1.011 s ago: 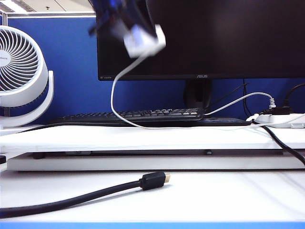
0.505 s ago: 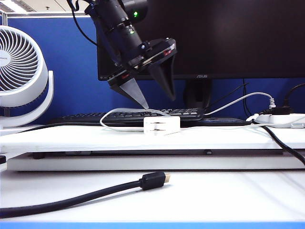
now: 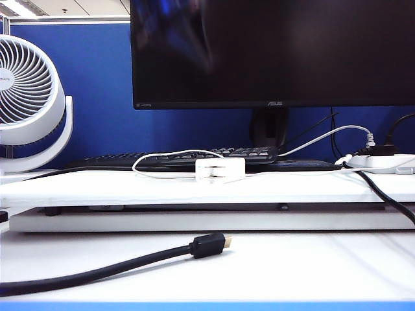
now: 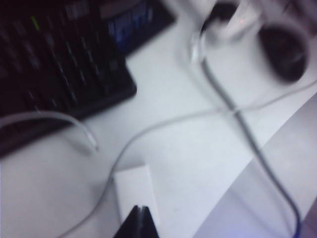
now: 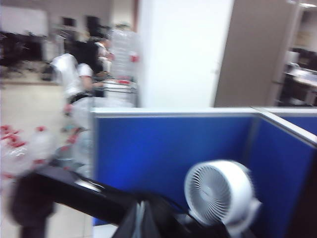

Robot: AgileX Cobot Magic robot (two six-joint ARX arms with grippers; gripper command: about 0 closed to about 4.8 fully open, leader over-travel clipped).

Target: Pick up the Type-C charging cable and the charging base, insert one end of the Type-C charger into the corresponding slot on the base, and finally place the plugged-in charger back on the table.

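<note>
Charging base (image 3: pixel 220 170) down on the table (image 3: pixel 194 188), just in front of the black keyboard (image 3: pixel 181 157), under the monitor (image 3: pixel 272 52). Type-C charging cable (image 3: pixel 165 155) looping up from base's left side, arcing over keyboard edge, then trailing off twd power strip (image 3: pixel 382 162) at right. Left wrist view, blurred: left gripper (image 4: pixel 140 212) tips pinched together, nothing between them, hanging above base (image 4: pixel 136 191); cord (image 4: pixel 148 131) beside it. Right gripper (image 5: pixel 140 208) tips also pressed tight, empty, aimed off at blue partition (image 5: pixel 173 148) & white fan (image 5: pixel 220 193). Left gripper just a faint dark blur before monitor in exterior view, right gripper not in it. Black cable w/ gold plug (image 3: pixel 207 245) lying on front desk, well apart.
</note>
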